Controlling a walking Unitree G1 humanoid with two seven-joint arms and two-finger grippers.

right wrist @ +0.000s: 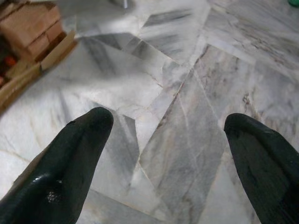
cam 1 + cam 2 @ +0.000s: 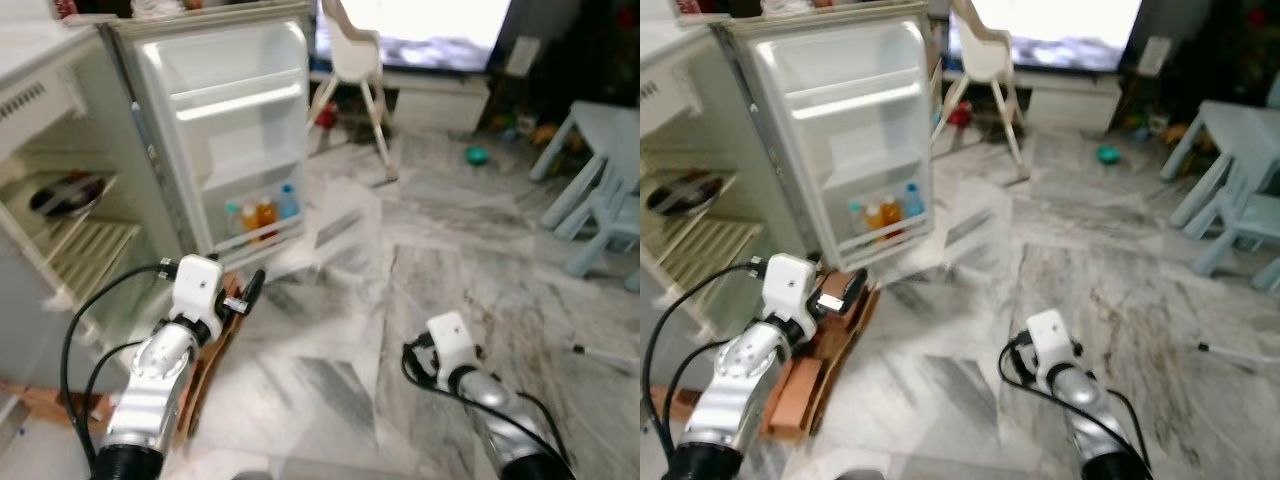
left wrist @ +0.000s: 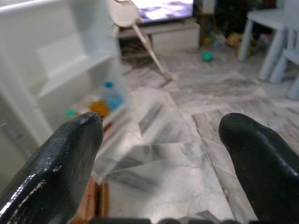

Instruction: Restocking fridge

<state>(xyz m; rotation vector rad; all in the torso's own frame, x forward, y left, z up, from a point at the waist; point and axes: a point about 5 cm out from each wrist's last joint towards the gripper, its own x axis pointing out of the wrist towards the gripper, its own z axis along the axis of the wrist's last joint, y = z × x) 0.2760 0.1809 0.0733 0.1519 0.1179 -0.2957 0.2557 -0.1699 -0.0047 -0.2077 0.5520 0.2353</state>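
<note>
Orange bottle [image 3: 100, 108] in fridge door [image 2: 240, 120], beyond wide-spread empty left end effector [image 3: 161, 135]

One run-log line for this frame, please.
fridge door open | bottles on bottom shelf | left gripper open, empty | right gripper open over floor

Bright daylight, TV screen glare, motion blur

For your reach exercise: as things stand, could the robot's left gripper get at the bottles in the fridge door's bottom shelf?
Probably yes: the left gripper is open and empty, the fridge door stands open, and only floor and some low brown cardboard lie before the bottles, though seemingly some way off.
</note>
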